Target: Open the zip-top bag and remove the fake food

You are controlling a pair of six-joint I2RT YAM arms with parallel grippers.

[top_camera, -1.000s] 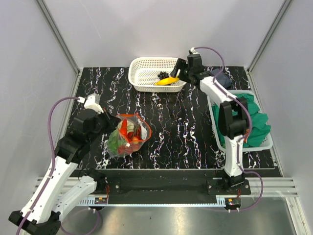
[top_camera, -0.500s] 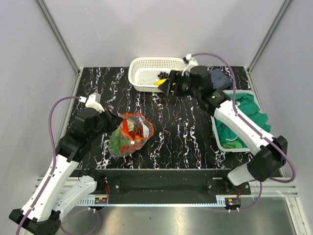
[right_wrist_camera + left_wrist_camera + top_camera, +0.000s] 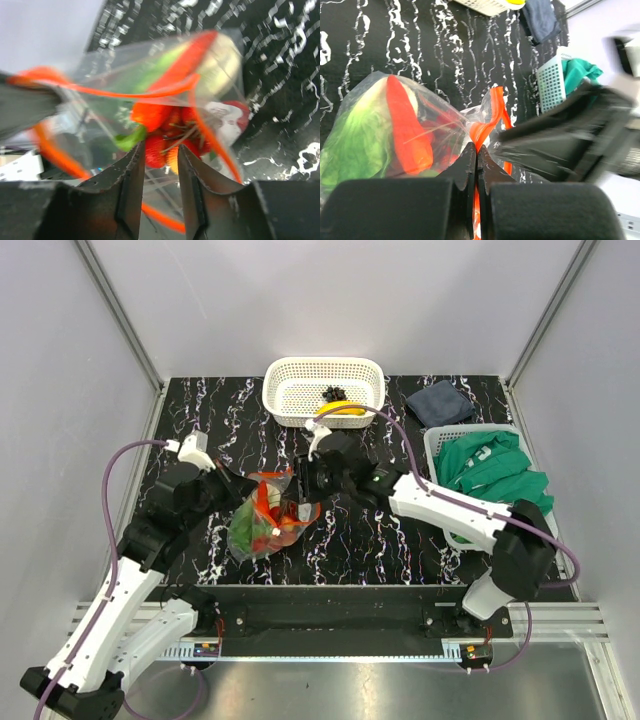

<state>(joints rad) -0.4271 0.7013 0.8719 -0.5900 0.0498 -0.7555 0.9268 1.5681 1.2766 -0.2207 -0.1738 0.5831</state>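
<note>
The clear zip-top bag point(image 3: 265, 525) lies front left, its orange-rimmed mouth open toward the right. My left gripper point(image 3: 244, 492) is shut on the bag's orange rim point(image 3: 486, 125). Lettuce point(image 3: 357, 142), a red pepper point(image 3: 402, 125) and strawberries point(image 3: 162, 150) are inside the bag. My right gripper point(image 3: 300, 485) is open at the bag's mouth, its jaws short of a strawberry, not closed on it. A yellow banana point(image 3: 343, 410) and dark grapes point(image 3: 333, 393) lie in the white lattice basket point(image 3: 290, 380) at the back.
A second white basket point(image 3: 448, 440) with green cloth point(image 3: 490, 475) stands at the right. A dark blue cloth point(image 3: 440, 400) lies at the back right. The right arm stretches across the middle of the table.
My right gripper has swung from the white lattice basket forward and left to the bag's mouth. The banana stays in the basket. The left gripper keeps its hold.
</note>
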